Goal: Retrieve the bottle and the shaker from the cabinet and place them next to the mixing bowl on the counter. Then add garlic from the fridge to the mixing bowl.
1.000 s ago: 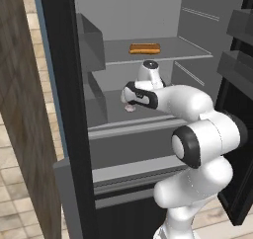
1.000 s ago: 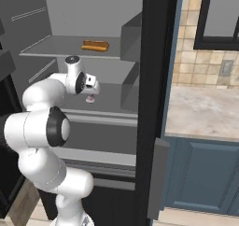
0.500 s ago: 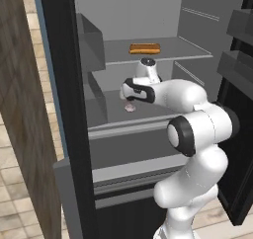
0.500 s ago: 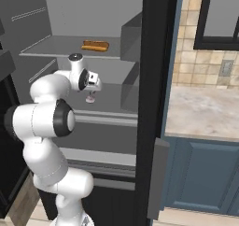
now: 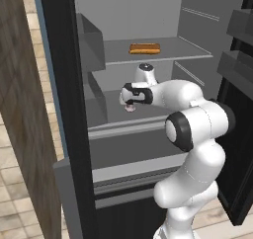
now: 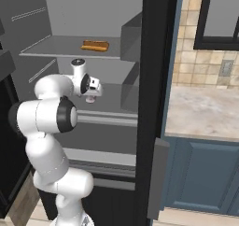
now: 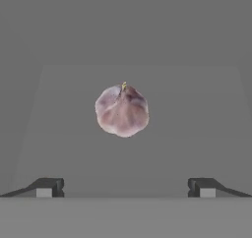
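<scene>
Compared with a second ago the arm has reached out further: the big dark elbow joint has climbed and swung toward the fridge (image 5: 64,109) opening, and the hand has pushed a bit deeper over the middle shelf (image 5: 113,117) (the base itself hasn't budged, the door frame and shelves sit in the same spots in both base views). The garlic (image 7: 122,110) hasn't gone anywhere, it's on that same grey middle shelf, resting on its own, a pinkish-white bulb with its little stem tip pointing up. In the hand view it sits dead centre, out ahead of the gripper (image 7: 125,188), lined up with the gap between the two dark fingertips (image 7: 47,187) but well clear of both, so nothing is touching it. The fingers are spread wide apart, one at each lower corner of that view, with bare shelf between them and the bulb. From the left base view you can just catch the garlic peeking out under the hand (image 5: 134,96), just below and beside it, and the right base view shows the same thing from the other side with the bulb sitting right under the white hand (image 6: 92,87). One shelf up there's a hot dog (image 5: 145,49) lying flat, nowhere near the action. Off to the right of the fridge the counter (image 6: 205,110) runs along under the tiled wall.
</scene>
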